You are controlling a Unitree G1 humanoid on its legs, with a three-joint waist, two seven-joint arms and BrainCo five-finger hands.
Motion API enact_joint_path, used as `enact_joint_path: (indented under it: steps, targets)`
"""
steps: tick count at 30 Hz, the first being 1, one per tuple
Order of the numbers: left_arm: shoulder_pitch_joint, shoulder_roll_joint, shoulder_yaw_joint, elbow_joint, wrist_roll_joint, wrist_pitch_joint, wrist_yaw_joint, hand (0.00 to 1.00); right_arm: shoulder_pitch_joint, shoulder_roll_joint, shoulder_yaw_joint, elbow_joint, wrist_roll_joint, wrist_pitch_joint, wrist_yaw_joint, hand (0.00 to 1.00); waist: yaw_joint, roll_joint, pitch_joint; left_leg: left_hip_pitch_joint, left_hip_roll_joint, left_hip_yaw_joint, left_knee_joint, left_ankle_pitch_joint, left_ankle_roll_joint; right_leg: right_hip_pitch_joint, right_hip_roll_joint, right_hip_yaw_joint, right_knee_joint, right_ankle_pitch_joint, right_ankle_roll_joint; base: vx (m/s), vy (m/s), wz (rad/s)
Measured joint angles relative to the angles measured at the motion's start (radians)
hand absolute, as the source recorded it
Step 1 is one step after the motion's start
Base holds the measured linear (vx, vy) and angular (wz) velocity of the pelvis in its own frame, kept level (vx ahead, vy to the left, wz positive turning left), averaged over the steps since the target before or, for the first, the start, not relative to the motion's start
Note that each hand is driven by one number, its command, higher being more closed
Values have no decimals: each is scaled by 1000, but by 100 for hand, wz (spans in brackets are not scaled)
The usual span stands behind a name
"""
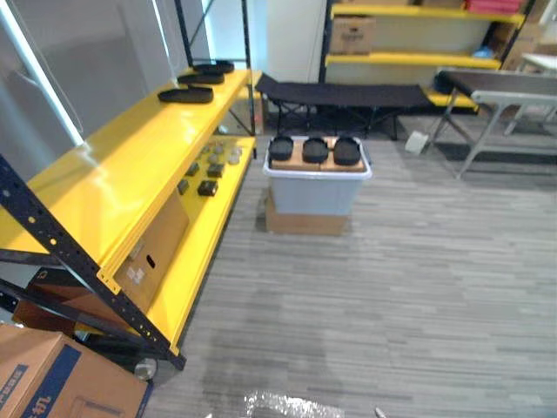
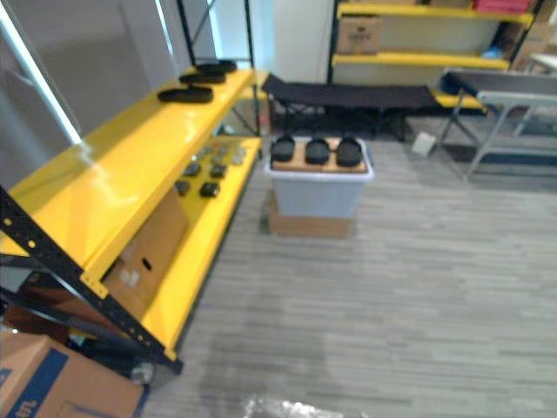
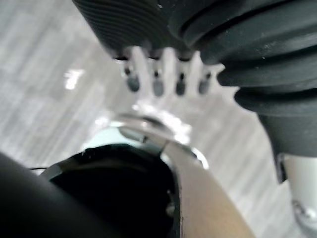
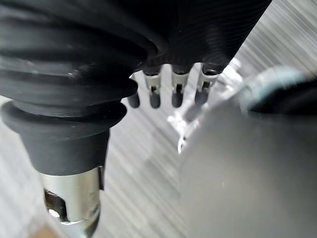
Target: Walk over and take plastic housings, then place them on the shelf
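Three black plastic housings [image 1: 315, 150] are sitting in a row on a cardboard sheet [image 1: 298, 163] laid over a pale bin [image 1: 312, 193], which is resting on a flat cardboard box [image 1: 300, 224] on the grey striped floor [image 1: 418, 287]. Just beside the bin, to the robot's left, the yellow shelf [image 1: 130, 165] is running away from the camera. Three more flat black pieces [image 1: 185, 95] are lying at the far end of its top level, and small dark parts [image 1: 207, 187] are scattered on the level below. The two eye views are giving all of this. The wrist views are giving the hands instead: the left hand [image 3: 157, 74] and the right hand [image 4: 154, 89] are each hanging over the floor with fingers straight and loosely spread, holding nothing.
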Motion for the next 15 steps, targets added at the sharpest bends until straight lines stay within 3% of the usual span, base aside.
enact_joint_path:
  steps: [4, 11, 15]
  targets:
    - [-5, -2, 3, 27, -6, -3, -9, 0, 4, 3, -11, 10, -6, 0, -3, 0, 0, -2, 4, 94, -7, 1, -100, 54, -4, 69, 8, -19, -28, 3, 8, 155, 30, 5]
    - [-12, 10, 3, 33, -8, -3, -85, 0, -23, 14, -38, 14, -46, 13, -1, 0, 0, -10, 19, 102, -12, 0, -95, 55, -5, 79, 5, -22, -33, 2, 15, 86, 11, 3]
    - [-9, 11, -1, 33, -45, -5, -79, 0, -26, 15, -39, 14, -49, 12, -1, 0, 0, -10, 32, 118, -13, -1, -100, 55, -6, 94, 3, -22, -31, 6, 22, -36, -1, 0]
